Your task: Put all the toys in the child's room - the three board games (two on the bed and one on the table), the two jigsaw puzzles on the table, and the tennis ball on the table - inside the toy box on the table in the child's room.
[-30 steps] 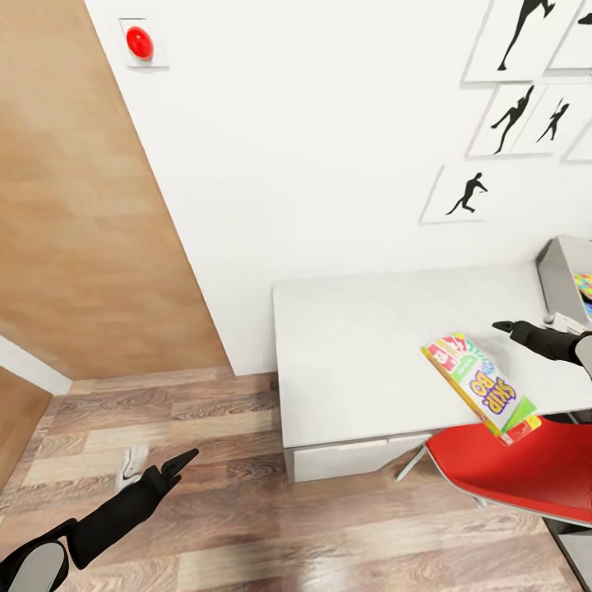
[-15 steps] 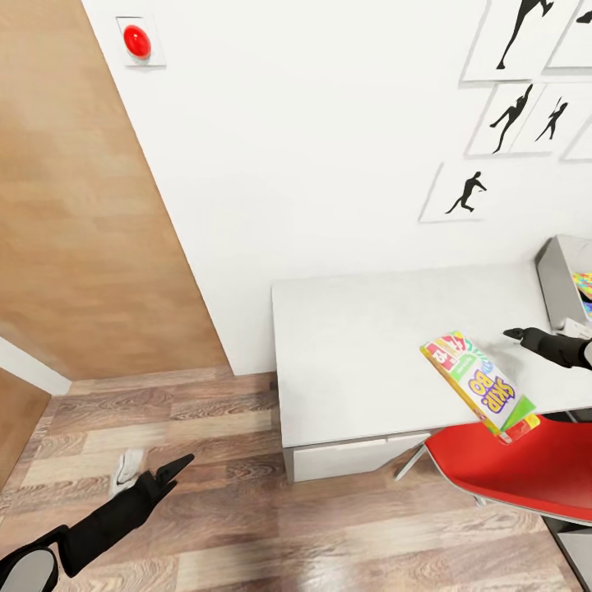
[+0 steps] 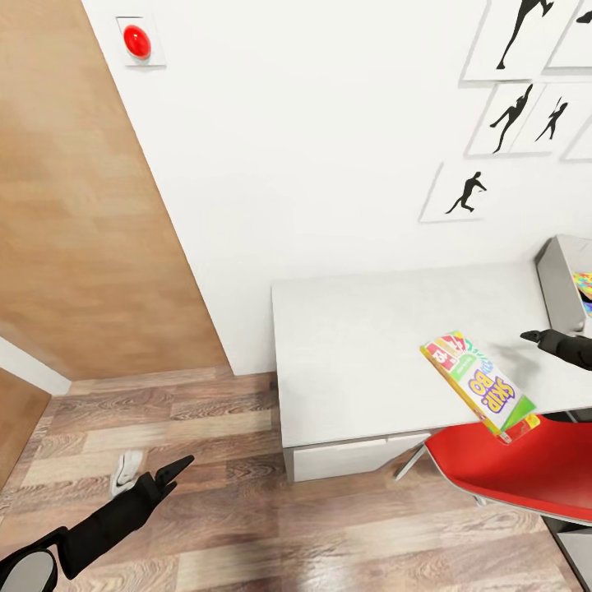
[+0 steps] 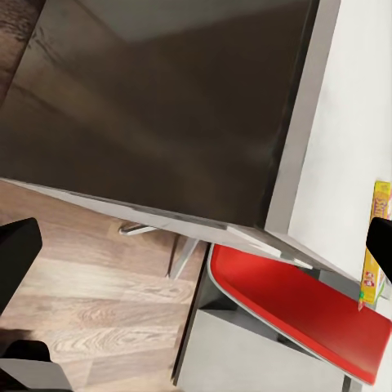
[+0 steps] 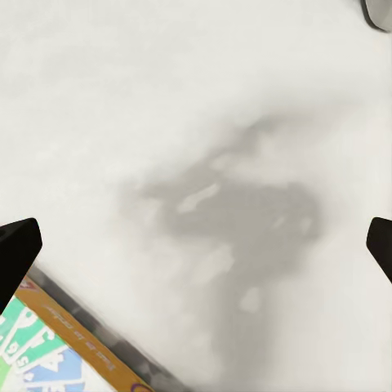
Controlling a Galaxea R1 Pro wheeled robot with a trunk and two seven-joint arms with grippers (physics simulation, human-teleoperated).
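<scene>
Pale grey-white surface (image 3: 362,353) with the green Skip-Bo board game (image 3: 479,385) sitting at its front edge, poking out over the red chair (image 3: 526,473).

The right claw (image 3: 533,335) hangs just above the surface, near the game but not touching it, and its fingers (image 5: 16,249) are spread wide with nothing between them. The toy box (image 3: 559,279) sits on the surface at the far right, and you can see a bit of jigsaw puzzle (image 3: 584,289) inside it. The left claw (image 3: 177,470) is down low over the wood-plank floor, well apart from everything, spread wide and empty too. Black silhouette pictures (image 3: 464,193) are up on the white wall.
</scene>
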